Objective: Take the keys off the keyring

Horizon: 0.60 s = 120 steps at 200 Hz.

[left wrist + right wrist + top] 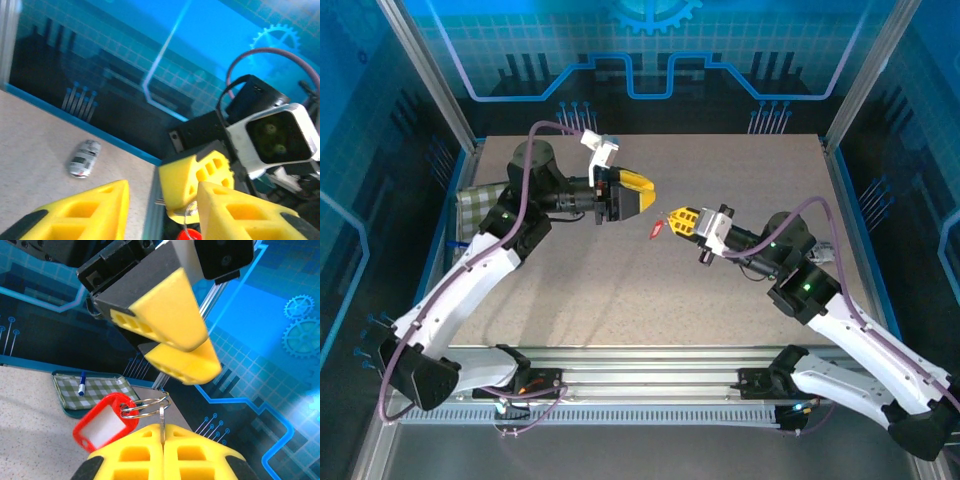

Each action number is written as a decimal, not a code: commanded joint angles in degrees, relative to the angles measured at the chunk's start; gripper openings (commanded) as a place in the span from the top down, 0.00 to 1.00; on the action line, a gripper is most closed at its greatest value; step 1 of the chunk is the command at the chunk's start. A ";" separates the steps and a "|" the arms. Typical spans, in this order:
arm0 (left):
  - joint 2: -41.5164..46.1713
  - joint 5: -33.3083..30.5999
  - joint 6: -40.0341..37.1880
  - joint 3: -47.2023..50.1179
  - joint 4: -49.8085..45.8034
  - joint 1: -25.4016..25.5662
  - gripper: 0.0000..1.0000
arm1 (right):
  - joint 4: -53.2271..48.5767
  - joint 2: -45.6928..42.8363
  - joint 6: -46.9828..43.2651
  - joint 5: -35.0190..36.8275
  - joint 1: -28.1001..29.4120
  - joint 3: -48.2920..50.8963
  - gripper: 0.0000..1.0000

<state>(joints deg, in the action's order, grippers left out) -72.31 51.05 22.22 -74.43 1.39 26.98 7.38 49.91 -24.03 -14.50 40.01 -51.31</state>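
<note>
Currently, the right gripper [163, 432] is pressing its fingers together on the key [162, 417]. The key is showing as a thin grey strip standing out of the seam between the two yellow pads. Its long axis is running in line with those fingers and pointing toward the left arm. The keyring [147, 406] is sitting at the free end of the key, lying crosswise to it, and the red tag [102, 424] is hanging from the ring to one side.

In the top view, the left gripper [650, 192] is hovering just beside the right gripper [672, 218], with the red tag [657, 228] dangling between them above the table [620, 300]. The left gripper [164, 189] is holding its fingers apart with nothing between them. It is the free arm. In the right wrist view its fingertips are standing near the ring but not touching it, so a grasp would likely call for a short approach toward the ring.

The dangling tag is crowding that approach. A green checked tray [100, 390] holding a pen [81, 385] and a small silver toy car [85, 159] are lying well apart on the table.
</note>
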 commanded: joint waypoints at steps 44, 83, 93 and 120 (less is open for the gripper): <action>-1.67 8.60 4.51 -1.40 0.45 -0.48 0.61 | 2.65 0.10 2.15 -1.14 -1.96 -0.89 1.00; -2.49 9.22 3.90 -2.40 -1.40 0.07 0.59 | 3.09 0.06 2.23 -0.90 -2.05 -1.07 1.00; -2.78 9.56 3.86 -2.55 -1.67 0.37 0.59 | 3.10 0.01 2.32 -1.05 -2.05 -1.14 1.00; -3.34 9.31 2.57 -3.30 -3.68 1.03 0.58 | 3.14 0.10 2.30 -1.48 -2.06 -1.34 1.00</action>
<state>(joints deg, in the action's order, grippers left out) -74.94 58.65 25.56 -75.29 0.03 27.33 8.58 49.91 -22.68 -14.74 38.81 -51.31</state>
